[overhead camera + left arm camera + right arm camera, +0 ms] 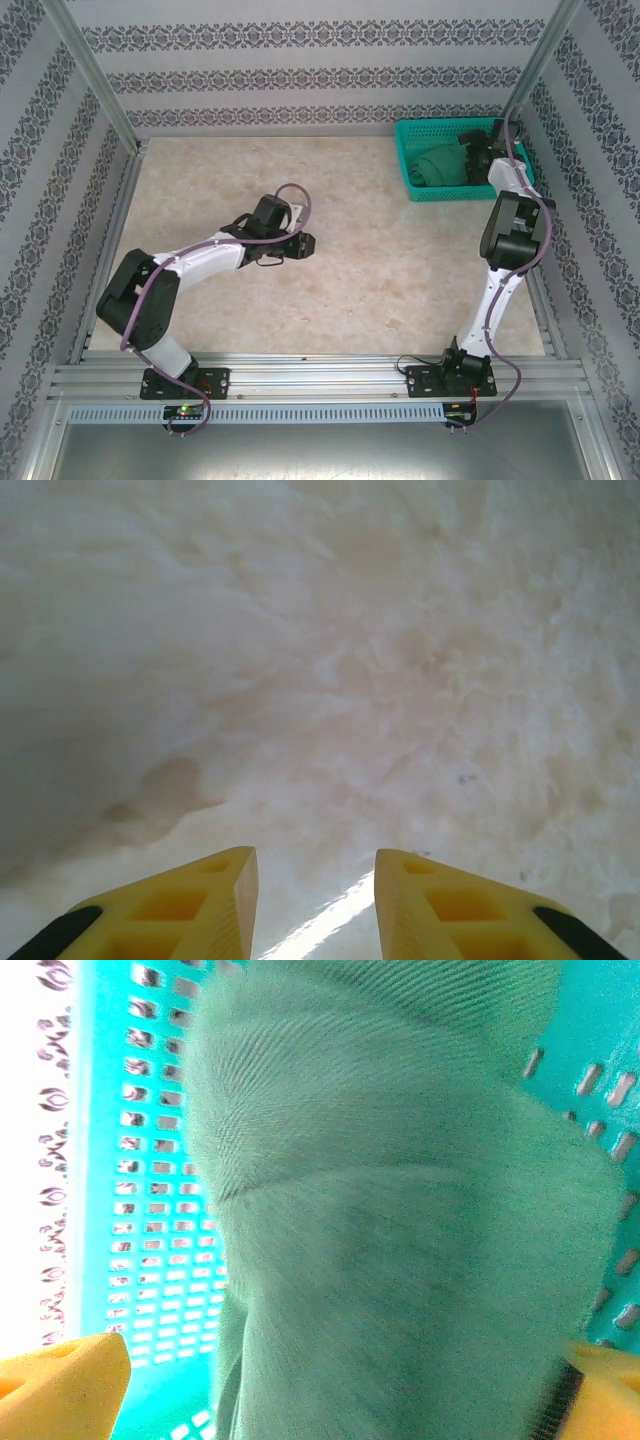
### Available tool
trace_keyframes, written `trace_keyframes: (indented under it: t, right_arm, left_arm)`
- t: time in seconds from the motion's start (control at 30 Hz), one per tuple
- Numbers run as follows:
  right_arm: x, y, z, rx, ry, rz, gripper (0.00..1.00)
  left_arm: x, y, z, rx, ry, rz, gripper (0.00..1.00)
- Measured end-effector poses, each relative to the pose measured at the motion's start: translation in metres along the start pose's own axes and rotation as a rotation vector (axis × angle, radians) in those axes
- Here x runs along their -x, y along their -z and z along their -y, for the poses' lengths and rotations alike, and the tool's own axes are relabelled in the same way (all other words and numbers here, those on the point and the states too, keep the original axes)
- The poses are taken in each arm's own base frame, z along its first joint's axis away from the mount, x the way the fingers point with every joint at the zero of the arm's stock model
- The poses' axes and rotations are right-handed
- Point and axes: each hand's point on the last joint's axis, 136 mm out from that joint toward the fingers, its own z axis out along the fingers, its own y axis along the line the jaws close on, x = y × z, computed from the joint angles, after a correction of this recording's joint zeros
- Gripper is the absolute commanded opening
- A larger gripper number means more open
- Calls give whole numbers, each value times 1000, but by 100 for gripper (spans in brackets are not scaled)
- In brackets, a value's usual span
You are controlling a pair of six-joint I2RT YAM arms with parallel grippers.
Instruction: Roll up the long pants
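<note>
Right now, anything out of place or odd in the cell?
The long pants lie bunched in the teal basket at the far right corner, not spread out. The right gripper stands open over them. Nothing spilled or damaged.

long pants [400, 1240] in teal basket [150, 1210], right hand [340, 1385] spread wide

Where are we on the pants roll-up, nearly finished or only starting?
Done, apparently: the long pants lie bundled in the teal basket; whether neatly rolled I cannot tell. In hand: nothing; the right gripper straddles the cloth with jaws wide, the left gripper is open over the table. Left: probably just lifting the right arm clear.
</note>
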Motion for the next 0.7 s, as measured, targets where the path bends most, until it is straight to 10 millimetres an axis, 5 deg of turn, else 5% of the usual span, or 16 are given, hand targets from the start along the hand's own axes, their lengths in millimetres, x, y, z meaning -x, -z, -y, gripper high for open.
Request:
trace_keyframes:
  t: [0.17,0.3,0.4,0.43,0.47,0.5,0.7]
  right_arm:
    - [-3,35,-28,16,128,54,98]
    - [-29,79,-55,41,279,88,98]
    - [-68,121,-69,59,436,106,98]
    - [-85,137,-72,69,495,111,98]
    - [-104,155,-76,86,564,115,98]
    - [-123,172,-78,105,630,120,98]
    - [-221,247,-72,233,980,176,98]
  left_arm:
    - [31,29,-24,74,1,114,37]
    - [50,55,-39,160,-18,213,42]
    - [60,89,-62,268,-15,338,52]
    - [60,104,-73,316,-12,392,63]
    - [60,118,-83,362,-10,440,90]
    - [59,132,-94,420,-18,488,100]
    - [44,179,-145,705,-88,638,100]
